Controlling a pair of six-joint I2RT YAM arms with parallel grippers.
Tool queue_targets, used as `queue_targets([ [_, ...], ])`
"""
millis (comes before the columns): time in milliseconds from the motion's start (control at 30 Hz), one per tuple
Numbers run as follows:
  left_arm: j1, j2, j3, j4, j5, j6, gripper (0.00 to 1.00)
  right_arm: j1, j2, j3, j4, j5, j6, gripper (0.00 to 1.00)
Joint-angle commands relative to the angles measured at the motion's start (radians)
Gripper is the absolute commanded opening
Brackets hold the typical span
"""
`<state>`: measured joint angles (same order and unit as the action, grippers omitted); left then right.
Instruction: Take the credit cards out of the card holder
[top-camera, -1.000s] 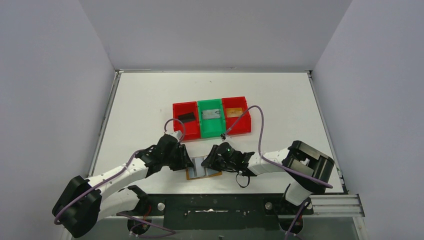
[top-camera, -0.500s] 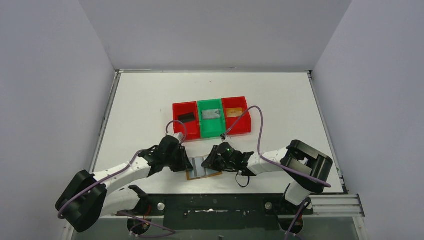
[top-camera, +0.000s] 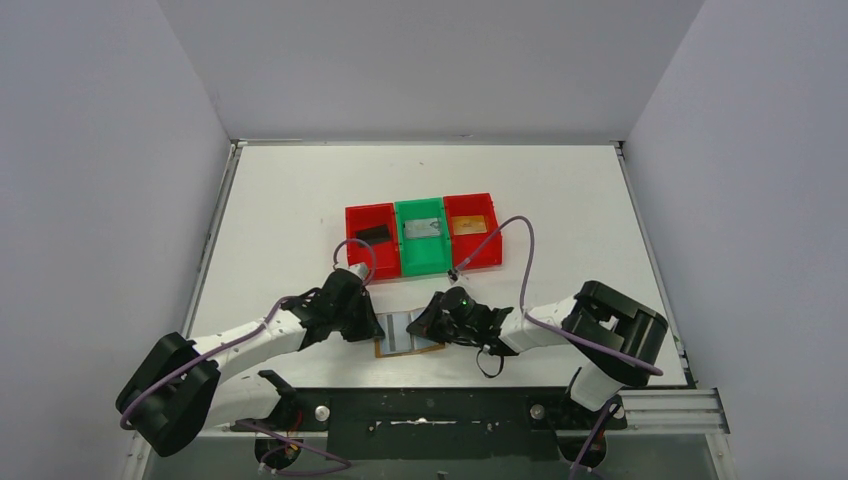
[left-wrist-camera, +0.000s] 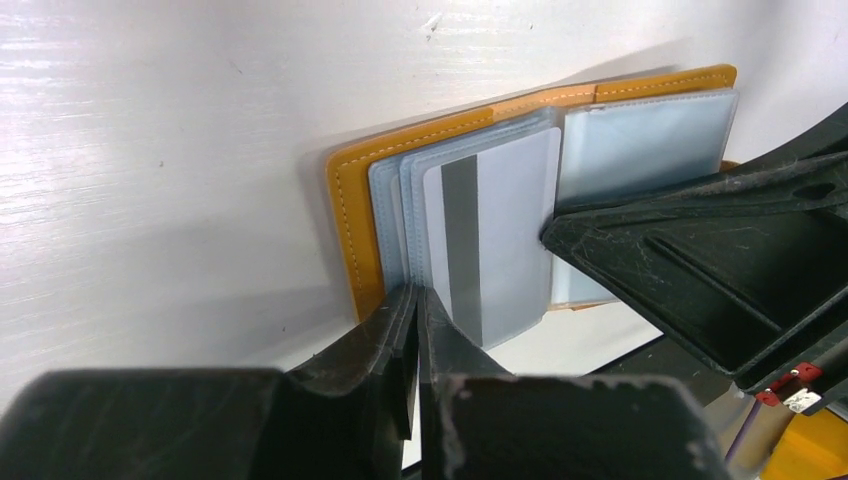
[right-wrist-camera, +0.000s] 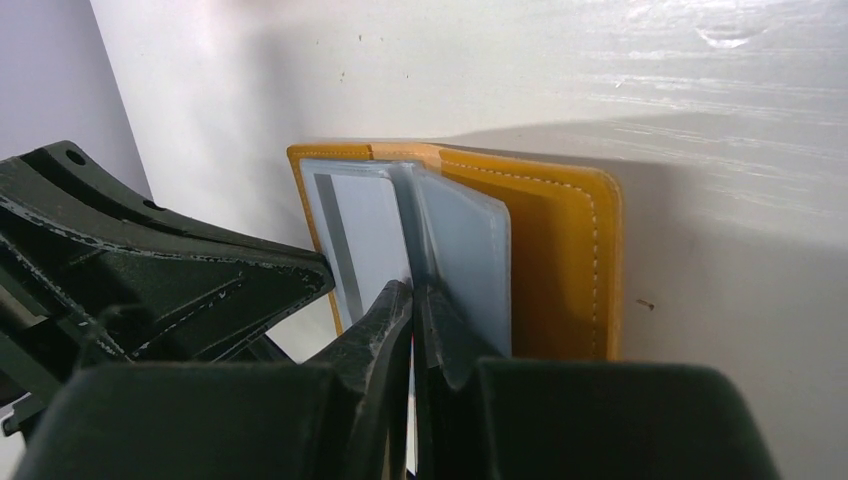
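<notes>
Orange-tan and lying open near the front edge of the white table, the card holder sits cover down, right between the two claws, its clear sleeves fanned upward. On its left side is the left gripper, jaws pressed almost together on the near edge of the sleeve leaves. In the left wrist view its fingertips pinch just beside the corner of a pale striped card; whether that card itself is caught, I cannot tell. On the other side, the right gripper is squeezed just as tight, with a clear sleeve leaf nipped between its jaws and standing up off the orange cover. The two claws sit close over the holder without touching. Farther back, well apart from all this, three bins stand in a touching row: the left red bin with a dark card, the green bin with a grey card, and the right red bin with an orange card
</notes>
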<state>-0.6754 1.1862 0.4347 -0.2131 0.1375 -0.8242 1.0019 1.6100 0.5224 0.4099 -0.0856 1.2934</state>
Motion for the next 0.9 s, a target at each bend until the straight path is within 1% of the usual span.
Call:
queue_targets([
  [0,-0.006,0.017,-0.002,-0.055,-0.08,0.04,0.02,-0.002,-0.048,-0.012,0.019,0.02,0.002,0.0],
  [133,-0.006,0.011,-0.002,-0.056,-0.081,0.036,0.0,-0.005,-0.069,-0.017,-0.019,0.034,-0.003,0.0],
  [500,-0.007,0.011,0.012,-0.059,-0.077,0.045,0.0,-0.007,-0.074,-0.022,-0.073,0.058,0.007,0.0],
  [767,-0.006,-0.038,0.024,-0.066,-0.075,0.043,0.0,0.003,-0.068,0.057,-0.238,0.111,-0.037,0.0],
  [800,-0.006,-0.041,0.029,-0.071,-0.074,0.042,0.01,0.003,-0.065,0.067,-0.252,0.114,-0.04,0.0],
  [867,-0.006,-0.045,0.044,-0.074,-0.063,0.043,0.05,0.003,-0.053,0.083,-0.259,0.108,-0.05,0.0],
])
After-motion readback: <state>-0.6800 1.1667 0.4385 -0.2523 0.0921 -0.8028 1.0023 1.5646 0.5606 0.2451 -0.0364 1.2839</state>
